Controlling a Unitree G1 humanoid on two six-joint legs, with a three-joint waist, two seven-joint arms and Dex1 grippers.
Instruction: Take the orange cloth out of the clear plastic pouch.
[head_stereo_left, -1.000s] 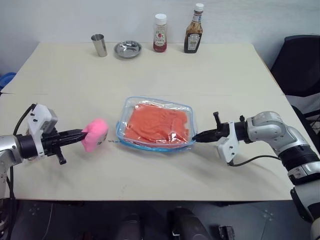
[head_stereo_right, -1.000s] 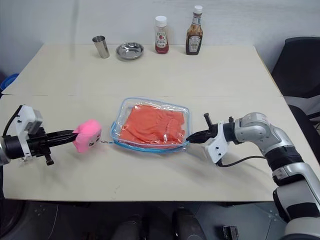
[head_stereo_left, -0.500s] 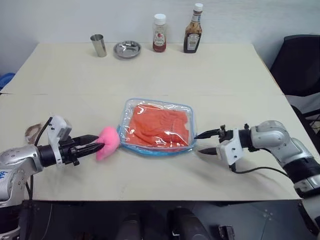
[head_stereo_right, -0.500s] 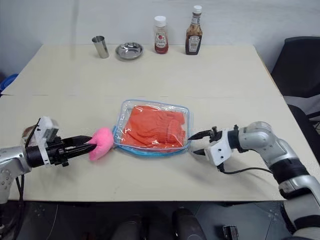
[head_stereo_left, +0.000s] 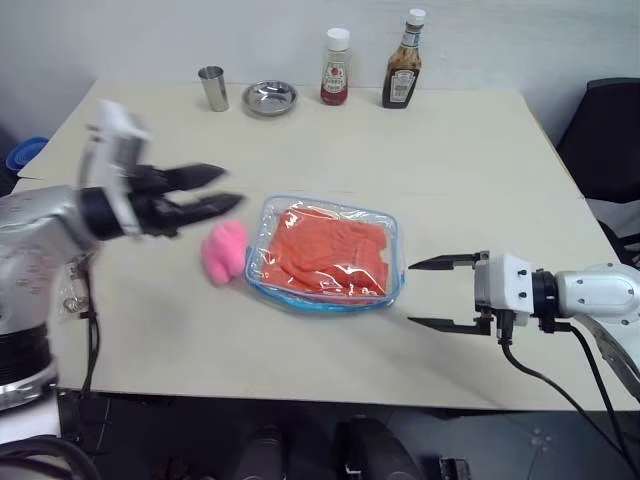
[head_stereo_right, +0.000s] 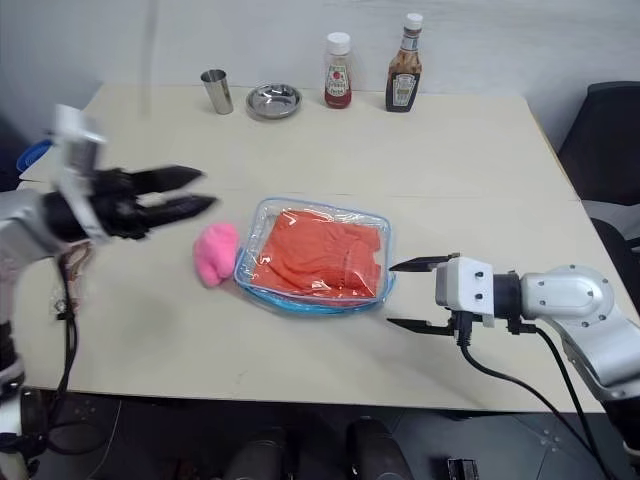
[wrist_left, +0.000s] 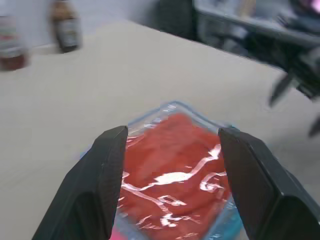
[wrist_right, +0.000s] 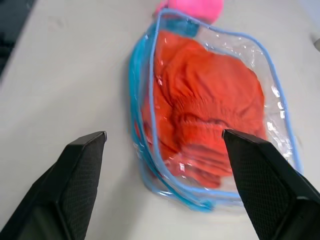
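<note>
The clear plastic pouch (head_stereo_left: 320, 302), edged in light blue, lies flat on the middle of the table. The orange cloth (head_stereo_left: 330, 255) is folded inside it. A pink plush ball (head_stereo_left: 225, 250) rests against the pouch's left side. My left gripper (head_stereo_left: 230, 186) hangs open above the table, up and left of the ball, holding nothing. To the right of the pouch my right gripper (head_stereo_left: 412, 294) is open, a short gap away from its edge. In the right wrist view the cloth (wrist_right: 200, 110) sits beyond the spread fingers (wrist_right: 85, 165).
Along the far edge stand a steel cup (head_stereo_left: 212, 88), a steel bowl (head_stereo_left: 270, 97), a red sauce bottle (head_stereo_left: 337, 67) and a brown sauce bottle (head_stereo_left: 402, 74). A black chair (head_stereo_left: 610, 130) is beyond the table's right side.
My left gripper opened, let go of the pink ball and rose up and rightward. The ball now lies by the pouch. My right gripper opened, rolled and drew back from the pouch's right edge.
</note>
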